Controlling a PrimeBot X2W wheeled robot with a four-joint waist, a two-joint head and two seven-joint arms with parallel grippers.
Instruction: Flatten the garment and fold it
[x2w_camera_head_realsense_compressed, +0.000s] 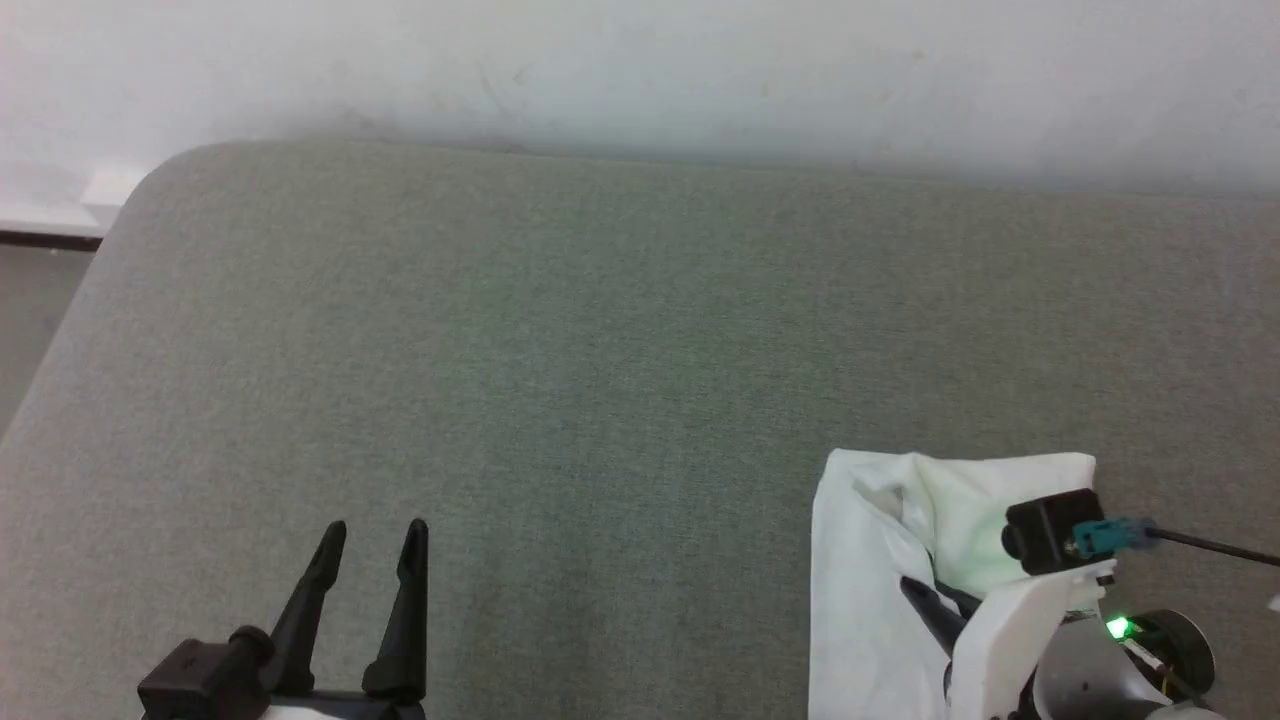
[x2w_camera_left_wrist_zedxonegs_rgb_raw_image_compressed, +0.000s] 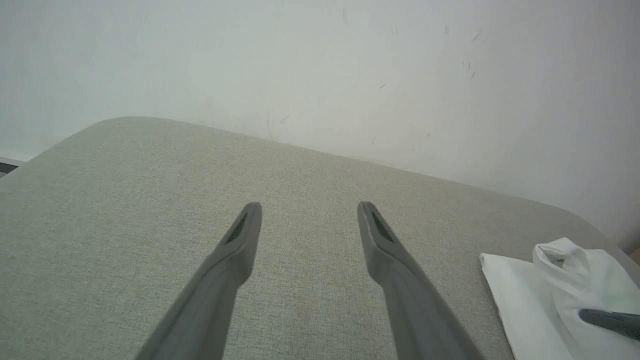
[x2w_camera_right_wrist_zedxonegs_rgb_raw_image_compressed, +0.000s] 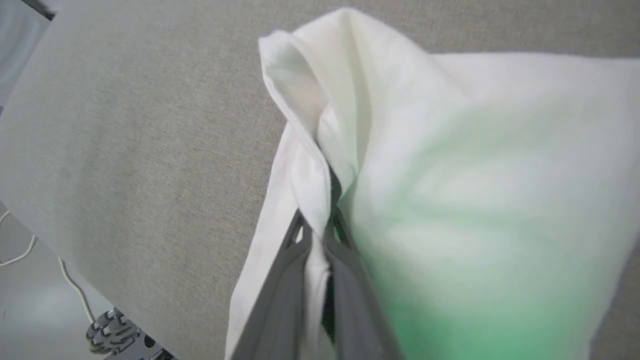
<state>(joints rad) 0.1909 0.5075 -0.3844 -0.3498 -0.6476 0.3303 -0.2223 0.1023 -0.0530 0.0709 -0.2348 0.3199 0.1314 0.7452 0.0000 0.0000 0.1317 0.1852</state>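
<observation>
Right gripper (x2w_camera_right_wrist_zedxonegs_rgb_raw_image_compressed: 320, 227): jaws nearly closed, pinching a gathered fold of the garment (x2w_camera_right_wrist_zedxonegs_rgb_raw_image_compressed: 475, 150). A strip of white cloth runs down between the two grey fingers (x2w_camera_right_wrist_zedxonegs_rgb_raw_image_compressed: 350, 290) and bunches into a ridge just above their tips. Left gripper (x2w_camera_head_realsense_compressed: 378, 525): jaws spread wide, nothing between them, no contact with cloth. In the left wrist view its fingers (x2w_camera_left_wrist_zedxonegs_rgb_raw_image_compressed: 240, 250) stand apart over bare upholstery. Pose: left arm sits low at the near left, fingers pointing away toward the wall (x2w_camera_head_realsense_compressed: 640, 70). Right arm is at the near right, its pale forearm shell (x2w_camera_head_realsense_compressed: 1010, 630) angled up and inward, with one dark finger reaching into the cloth. A black wrist camera (x2w_camera_head_realsense_compressed: 1045, 535) carries a teal plug (x2w_camera_head_realsense_compressed: 1105, 535), and a thin black cable (x2w_camera_head_realsense_compressed: 1215, 547) runs off to the right. Garment location: near-right part of the padded surface (x2w_camera_head_realsense_compressed: 600, 350), well apart from the left gripper. Its left edge lies flat; the upper portion is raised and puffed around the right fingers. Visible fabric is white, thin and soft, with rounded folds. A green cast lies on the cloth near the wrist, where a green light (x2w_camera_head_realsense_compressed: 1117, 628) glows. The surface is a grey-green textile with a fine weave and a rounded far-left corner, its far edge against the plain white, lightly scuffed wall.
</observation>
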